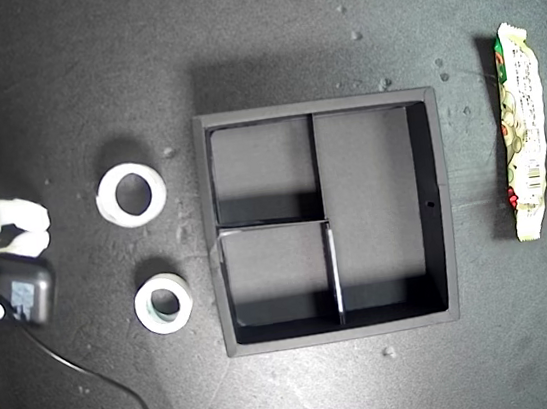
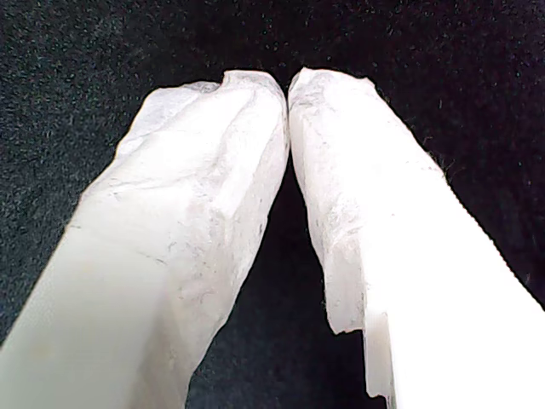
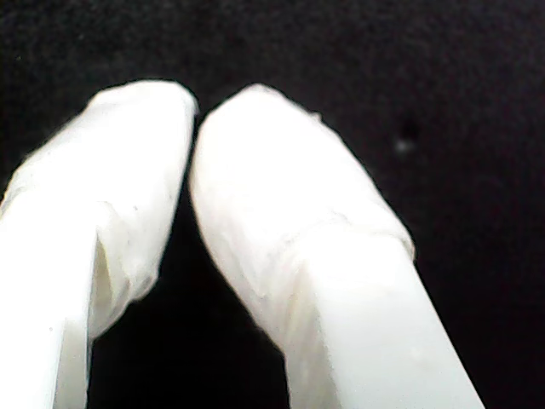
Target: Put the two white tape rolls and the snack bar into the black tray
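Dark, matte, lightly speckled tabletop [image 1: 54,72] fills the exterior view. At that view's left edge an arm [image 1: 4,265] with white parts and a dark block is seen; which arm it is cannot be told. Next, the larger white tape roll [image 1: 131,194] lies flat, with the smaller, greenish tape roll [image 1: 163,303] below it, both just beside the black tray [image 1: 435,203] but apart from it. All three tray compartments are seen bare. Well beyond the tray's right wall, the snack bar [image 1: 520,132] lies lengthwise on the table. My first gripper [image 2: 288,89] is clenched on nothing, tips meeting; my second gripper [image 3: 194,115] likewise.
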You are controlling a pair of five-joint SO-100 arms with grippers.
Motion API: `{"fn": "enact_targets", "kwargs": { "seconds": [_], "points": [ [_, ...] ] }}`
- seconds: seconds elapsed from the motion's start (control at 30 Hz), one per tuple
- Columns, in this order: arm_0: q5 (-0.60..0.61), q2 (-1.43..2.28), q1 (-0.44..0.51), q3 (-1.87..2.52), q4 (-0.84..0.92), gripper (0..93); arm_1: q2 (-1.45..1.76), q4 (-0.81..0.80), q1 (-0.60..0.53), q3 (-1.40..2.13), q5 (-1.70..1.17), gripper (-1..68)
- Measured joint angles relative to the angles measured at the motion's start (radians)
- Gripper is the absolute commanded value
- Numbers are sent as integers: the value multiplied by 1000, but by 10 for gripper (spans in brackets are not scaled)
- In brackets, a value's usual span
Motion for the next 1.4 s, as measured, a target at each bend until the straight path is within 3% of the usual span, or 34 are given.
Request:
{"fn": "enact_targets", "kwargs": {
  "seconds": [0.2, 0.43, 0.77, 1.1, 1.27, 1.4],
  "points": [
    [-117, 0, 18, 3, -18, 0, -5, -80, 26, 0, 20, -3],
    [23, 0, 72, 6, -261, 0, -8, -304, 135, 0, -17, -3],
    [262, 0, 87, -5, -600, 77, -8, -627, 130, -29, -296, 0],
    [354, -172, 31, -137, -687, 101, -44, -664, 72, -222, -554, 160],
    [360, -552, 37, -342, -730, 99, -380, -756, 9, -445, -675, 186],
    [367, -913, 23, -558, -706, 101, -881, -581, -43, -868, -802, 190]
  ]
}}
